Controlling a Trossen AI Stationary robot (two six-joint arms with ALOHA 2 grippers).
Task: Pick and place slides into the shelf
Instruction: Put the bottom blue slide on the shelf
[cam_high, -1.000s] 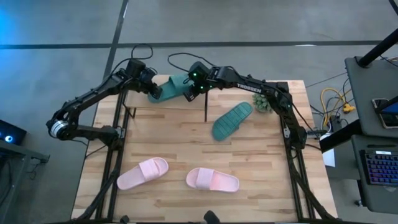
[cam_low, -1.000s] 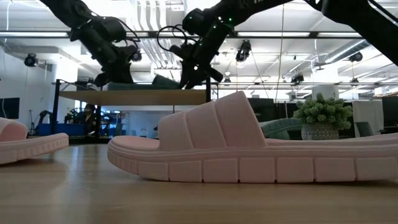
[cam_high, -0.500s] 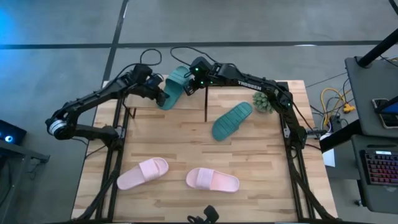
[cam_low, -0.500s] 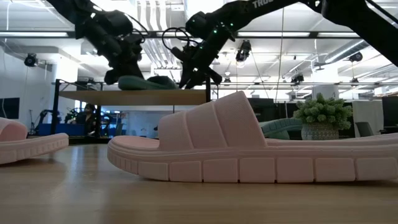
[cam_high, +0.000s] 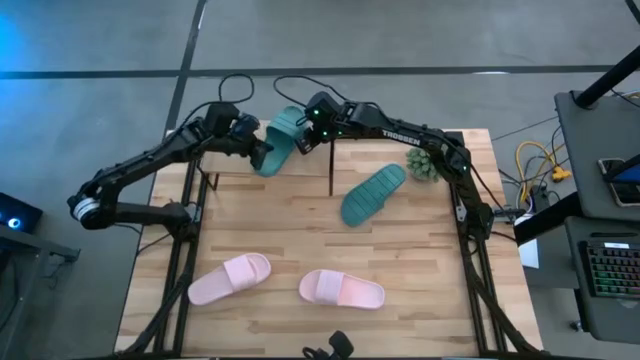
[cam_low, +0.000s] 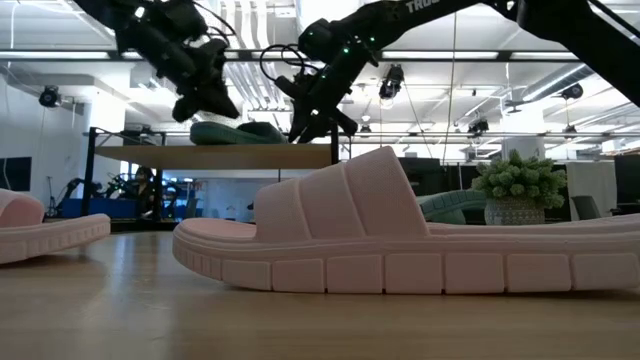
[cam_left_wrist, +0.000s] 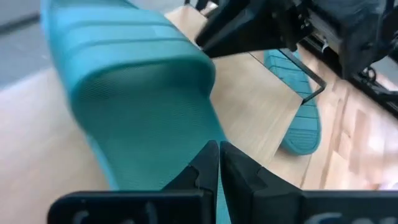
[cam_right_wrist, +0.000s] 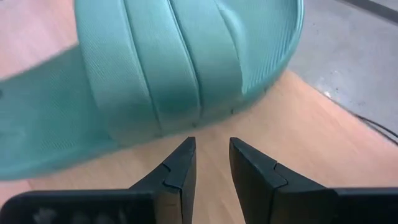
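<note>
Wood of the shelf (cam_high: 225, 140) top board carries one teal slide (cam_high: 277, 140), lying free; the left gripper (cam_high: 262, 156), fingers together, sits just beside its heel, and the right gripper (cam_high: 303, 143), fingers slightly apart, beside its strap. Judging by the slide's toe overhanging the board's far edge, a nudge from either gripper could tip it off the shelf, while the second teal slide (cam_high: 372, 195) and the pink slides (cam_high: 230, 278) wait on the table (cam_high: 290, 240).

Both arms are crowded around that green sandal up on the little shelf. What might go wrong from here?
The teal slide lies on the shelf with its toe over the back edge, so a nudge might tip it off. The left gripper and right gripper sit close on either side of it, so they might bump each other.
</note>
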